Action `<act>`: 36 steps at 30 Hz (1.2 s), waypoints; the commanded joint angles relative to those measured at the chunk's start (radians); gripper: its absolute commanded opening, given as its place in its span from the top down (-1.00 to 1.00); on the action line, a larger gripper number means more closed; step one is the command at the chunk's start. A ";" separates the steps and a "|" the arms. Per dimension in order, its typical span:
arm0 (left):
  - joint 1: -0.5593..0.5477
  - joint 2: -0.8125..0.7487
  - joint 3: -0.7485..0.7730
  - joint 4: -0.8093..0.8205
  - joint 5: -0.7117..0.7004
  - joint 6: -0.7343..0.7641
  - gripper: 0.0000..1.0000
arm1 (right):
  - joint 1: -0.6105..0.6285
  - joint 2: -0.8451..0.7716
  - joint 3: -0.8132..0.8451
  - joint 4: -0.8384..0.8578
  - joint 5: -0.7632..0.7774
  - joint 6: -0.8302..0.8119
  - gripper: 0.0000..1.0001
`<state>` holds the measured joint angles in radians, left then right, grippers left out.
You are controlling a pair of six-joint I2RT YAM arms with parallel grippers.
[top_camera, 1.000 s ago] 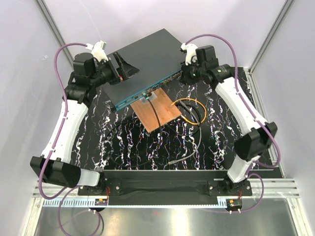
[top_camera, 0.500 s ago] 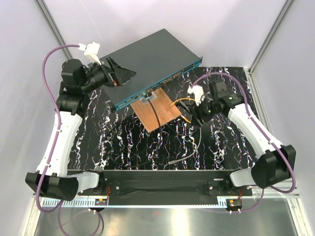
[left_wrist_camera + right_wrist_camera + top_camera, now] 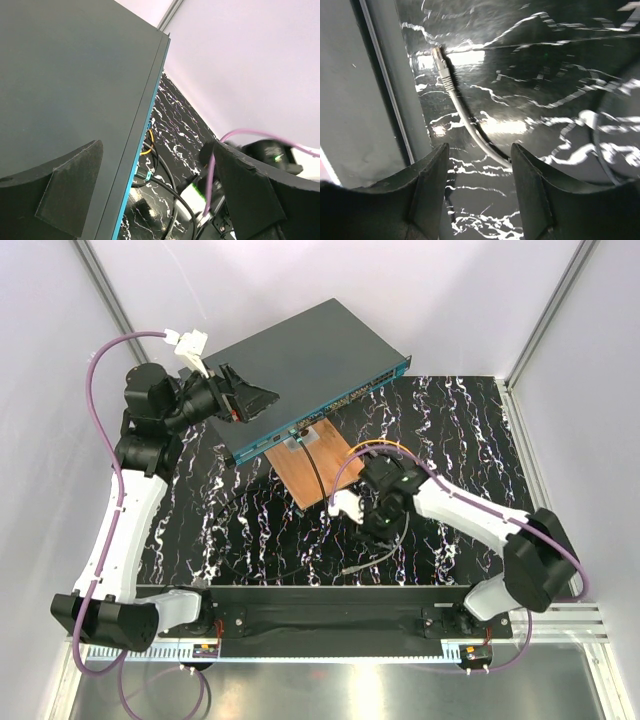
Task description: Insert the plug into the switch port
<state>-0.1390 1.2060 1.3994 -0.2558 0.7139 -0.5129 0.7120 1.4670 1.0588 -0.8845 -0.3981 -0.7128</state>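
Well in front of the switch (image 3: 310, 365), the plug (image 3: 438, 54) lies loose on the desk (image 3: 250, 530), the right hand (image 3: 479, 165) spread apart above its cable (image 3: 465, 120), so pickup seems pending: next, lower and close just behind the plug.

Top view: bright, even, diffuse light; walls read pale lilac. Glossy black table (image 3: 250, 530) carries only a faint sheen, shadows hardly show on it, focus sharp throughout. Left wrist: switch (image 3: 65, 75) top matte and evenly lit, far wall near washed out; left gripper (image 3: 155, 195) fingers (image 3: 70, 185) dark, soft-focus. Right wrist: hard white glare patches on table beside plug (image 3: 438, 54) and along cable (image 3: 470, 130); right gripper (image 3: 477, 185) fingers (image 3: 427, 185) dim, slightly blurred.
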 commanded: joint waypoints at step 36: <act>0.001 0.004 0.013 0.081 0.030 -0.061 -0.98 | 0.109 -0.146 -0.011 0.017 0.041 0.022 1.00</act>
<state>-0.1390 1.2087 1.3994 -0.2455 0.7238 -0.5495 0.8532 1.3735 0.9352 -0.7746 -0.2718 -0.7280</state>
